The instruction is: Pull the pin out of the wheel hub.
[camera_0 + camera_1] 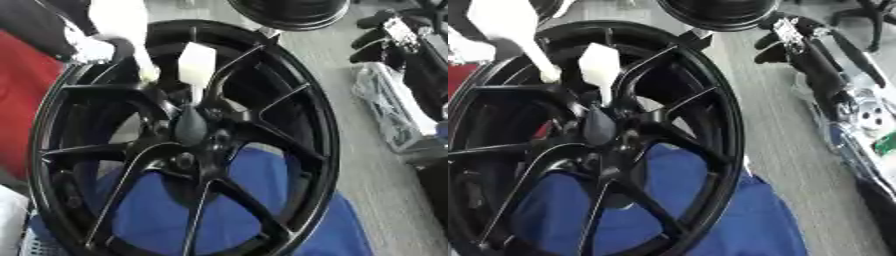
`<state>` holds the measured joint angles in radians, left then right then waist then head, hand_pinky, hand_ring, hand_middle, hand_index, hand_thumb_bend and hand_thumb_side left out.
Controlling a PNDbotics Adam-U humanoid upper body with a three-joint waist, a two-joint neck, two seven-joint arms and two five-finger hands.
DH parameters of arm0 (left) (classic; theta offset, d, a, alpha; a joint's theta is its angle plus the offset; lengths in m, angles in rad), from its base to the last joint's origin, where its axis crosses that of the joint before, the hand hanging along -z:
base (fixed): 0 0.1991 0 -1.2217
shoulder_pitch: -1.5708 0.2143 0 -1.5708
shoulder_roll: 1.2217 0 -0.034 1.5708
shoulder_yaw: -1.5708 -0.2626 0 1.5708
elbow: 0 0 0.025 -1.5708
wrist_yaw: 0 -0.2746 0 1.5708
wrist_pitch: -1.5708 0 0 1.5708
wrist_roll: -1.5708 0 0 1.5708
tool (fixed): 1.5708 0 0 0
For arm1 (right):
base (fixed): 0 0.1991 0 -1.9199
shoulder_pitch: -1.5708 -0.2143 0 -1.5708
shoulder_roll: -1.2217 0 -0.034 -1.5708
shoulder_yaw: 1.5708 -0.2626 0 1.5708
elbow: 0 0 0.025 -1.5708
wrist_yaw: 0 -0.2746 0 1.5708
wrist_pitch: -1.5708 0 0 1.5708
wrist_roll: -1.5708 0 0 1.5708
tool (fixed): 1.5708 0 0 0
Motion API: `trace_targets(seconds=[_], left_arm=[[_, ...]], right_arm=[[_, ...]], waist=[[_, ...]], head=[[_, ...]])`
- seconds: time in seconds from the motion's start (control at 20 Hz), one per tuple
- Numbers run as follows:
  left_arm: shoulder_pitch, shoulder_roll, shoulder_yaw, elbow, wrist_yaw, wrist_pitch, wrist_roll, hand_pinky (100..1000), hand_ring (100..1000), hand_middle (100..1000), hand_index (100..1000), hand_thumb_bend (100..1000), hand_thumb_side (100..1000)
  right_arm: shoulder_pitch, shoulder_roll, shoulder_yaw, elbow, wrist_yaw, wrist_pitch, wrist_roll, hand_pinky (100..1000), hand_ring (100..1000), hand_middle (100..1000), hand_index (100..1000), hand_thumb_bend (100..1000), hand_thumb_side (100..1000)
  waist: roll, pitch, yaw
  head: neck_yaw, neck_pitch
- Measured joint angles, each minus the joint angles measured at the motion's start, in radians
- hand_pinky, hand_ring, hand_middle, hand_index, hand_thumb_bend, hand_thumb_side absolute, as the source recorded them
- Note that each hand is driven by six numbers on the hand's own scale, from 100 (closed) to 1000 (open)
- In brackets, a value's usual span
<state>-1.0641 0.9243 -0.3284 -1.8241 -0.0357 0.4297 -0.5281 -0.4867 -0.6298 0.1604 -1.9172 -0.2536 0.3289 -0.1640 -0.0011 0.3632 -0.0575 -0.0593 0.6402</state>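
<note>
While the right hand hangs with relaxed fingers holding nothing, the black wheel hub stands well to its left, a white pin sticking up near the hub's centre; the left hand shows at the upper left.

A blue cloth lies spread at the bottom of the view. Grey floor runs along the right side. At the top edge sits a second black rim, only partly in view. A red surface shows at the left edge. At the right lies a plastic-wrapped package, with dark shapes above it.
</note>
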Motion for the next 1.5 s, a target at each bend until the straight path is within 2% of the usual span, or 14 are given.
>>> trace_targets(seconds=[0.15, 0.3, 0.4, 0.55, 0.65, 0.85, 0.9, 0.95, 1.0, 1.1, 1.35, 1.4, 1.5], left_arm=[[0.102, 0.075, 0.096, -0.005, 0.061, -0.002, 0.104, 771, 575, 443, 414, 152, 178], [0.267, 0.155, 0.207, 0.025, 0.12, -0.011, 0.231, 771, 566, 431, 414, 113, 208], [0.365, 0.182, 0.284, 0.075, 0.168, -0.013, 0.317, 770, 569, 430, 414, 105, 213], [0.489, 0.188, 0.378, 0.161, 0.216, -0.017, 0.448, 767, 566, 437, 438, 109, 211], [0.582, 0.186, 0.421, 0.197, 0.209, -0.02, 0.556, 765, 563, 436, 444, 111, 213], [0.719, 0.139, 0.468, 0.231, 0.182, -0.017, 0.713, 798, 617, 522, 613, 186, 326], [0.744, 0.124, 0.475, 0.237, 0.175, -0.02, 0.731, 835, 710, 644, 778, 316, 476], [0.765, 0.111, 0.478, 0.242, 0.168, -0.026, 0.738, 851, 751, 708, 830, 387, 533], [0.781, 0.099, 0.482, 0.244, 0.159, -0.035, 0.735, 861, 773, 738, 851, 502, 575], [0.804, 0.077, 0.49, 0.247, 0.134, -0.059, 0.708, 865, 774, 733, 851, 550, 565], [0.82, 0.041, 0.515, 0.247, 0.105, -0.099, 0.645, 863, 770, 728, 847, 533, 581], [0.821, 0.04, 0.518, 0.247, 0.105, -0.102, 0.64, 850, 747, 693, 811, 382, 632], [0.814, 0.036, 0.524, 0.242, 0.107, -0.11, 0.639, 833, 710, 642, 763, 318, 634]], right_arm=[[0.011, -0.004, -0.006, 0.0, 0.0, -0.003, -0.005, 791, 621, 594, 778, 100, 805], [0.018, -0.009, -0.018, -0.001, 0.0, -0.008, -0.012, 790, 620, 593, 778, 100, 800], [0.02, -0.009, -0.025, -0.001, 0.0, -0.01, -0.02, 790, 620, 593, 778, 100, 791], [0.021, -0.009, -0.032, -0.006, 0.0, -0.014, -0.025, 791, 620, 593, 777, 100, 806], [0.023, -0.009, -0.037, -0.006, 0.0, -0.015, -0.029, 790, 620, 593, 778, 100, 807], [0.027, -0.008, -0.04, -0.007, -0.002, -0.016, -0.036, 791, 620, 593, 778, 100, 808], [0.027, -0.008, -0.042, -0.007, -0.002, -0.016, -0.036, 791, 620, 593, 777, 100, 808], [0.027, -0.008, -0.043, -0.007, -0.003, -0.016, -0.037, 791, 620, 593, 777, 100, 808], [0.027, -0.008, -0.043, -0.007, -0.003, -0.016, -0.038, 791, 620, 593, 778, 100, 809], [0.027, -0.007, -0.044, -0.007, -0.003, -0.016, -0.041, 791, 620, 593, 778, 100, 809], [0.027, -0.004, -0.047, -0.007, -0.004, -0.016, -0.044, 791, 621, 593, 778, 100, 809], [0.027, -0.004, -0.048, -0.007, -0.004, -0.016, -0.044, 791, 621, 593, 778, 100, 803], [0.026, 0.0, -0.049, -0.008, -0.004, -0.016, -0.044, 790, 620, 593, 778, 100, 800]], waist=[[-0.001, -0.006, 0.012], [-0.004, -0.007, 0.02], [-0.009, -0.008, 0.024], [-0.016, -0.008, 0.031], [-0.021, -0.008, 0.035], [-0.036, -0.006, 0.038], [-0.039, -0.005, 0.038], [-0.042, -0.005, 0.038], [-0.044, -0.005, 0.038], [-0.046, -0.005, 0.037], [-0.051, -0.004, 0.037], [-0.05, -0.004, 0.037], [-0.05, -0.005, 0.031]], head=[[-0.002, 0.001], [-0.01, 0.005], [-0.014, 0.006], [-0.022, 0.006], [-0.026, 0.006], [-0.031, 0.005], [-0.032, 0.005], [-0.032, 0.005], [-0.035, 0.005], [-0.042, 0.005], [-0.055, 0.005], [-0.057, 0.005], [-0.057, 0.005]])
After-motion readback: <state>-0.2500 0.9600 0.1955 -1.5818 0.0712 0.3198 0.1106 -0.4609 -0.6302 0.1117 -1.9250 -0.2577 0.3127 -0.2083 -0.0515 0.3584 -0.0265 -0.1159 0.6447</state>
